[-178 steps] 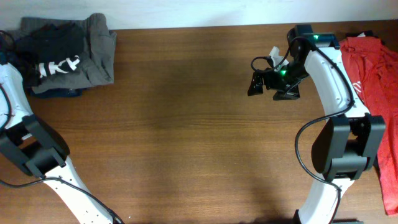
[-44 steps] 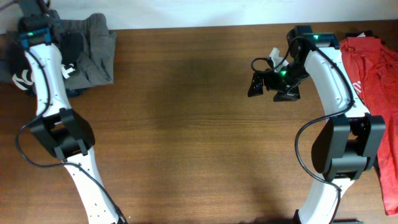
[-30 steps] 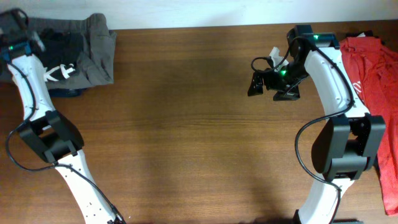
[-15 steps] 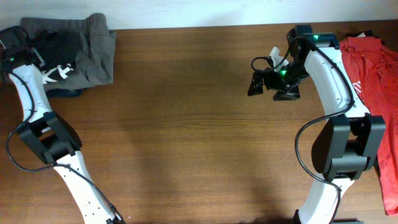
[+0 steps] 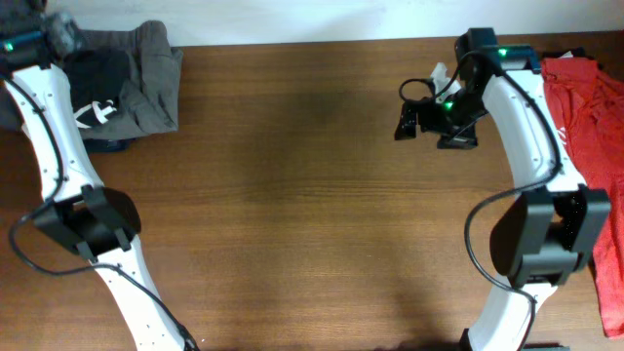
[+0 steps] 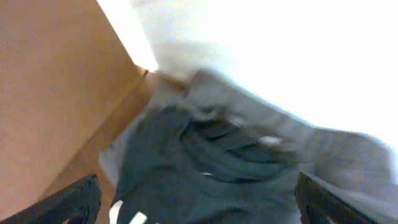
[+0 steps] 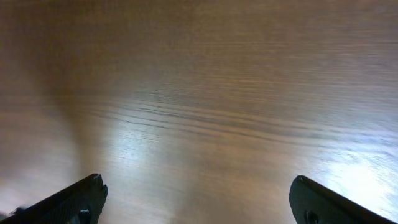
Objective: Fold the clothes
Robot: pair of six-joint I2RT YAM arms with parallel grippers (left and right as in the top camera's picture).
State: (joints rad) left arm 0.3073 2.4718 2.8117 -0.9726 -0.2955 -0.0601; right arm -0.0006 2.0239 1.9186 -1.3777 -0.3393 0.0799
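Several garments. Black T-shirt (image 5: pixel 97 83) (white lettering only partly showing) lies crumpled on grey garment (image 5: pixel 156 78) at the far-left worktop (image 5: pixel 292 214) corner; its axis is unclear. Red T-shirt (image 5: pixel 590 127) runs lengthwise down the right edge, cut off. Left hand (image 6: pixel 199 200) spread above the heap, view blurred. Right hand (image 7: pixel 199 200) spread over the worktop.

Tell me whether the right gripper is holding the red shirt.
No, the right gripper is open over the table; the red shirt lies apart.

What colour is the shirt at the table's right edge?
The shirt is red; the overhead view shows it best.
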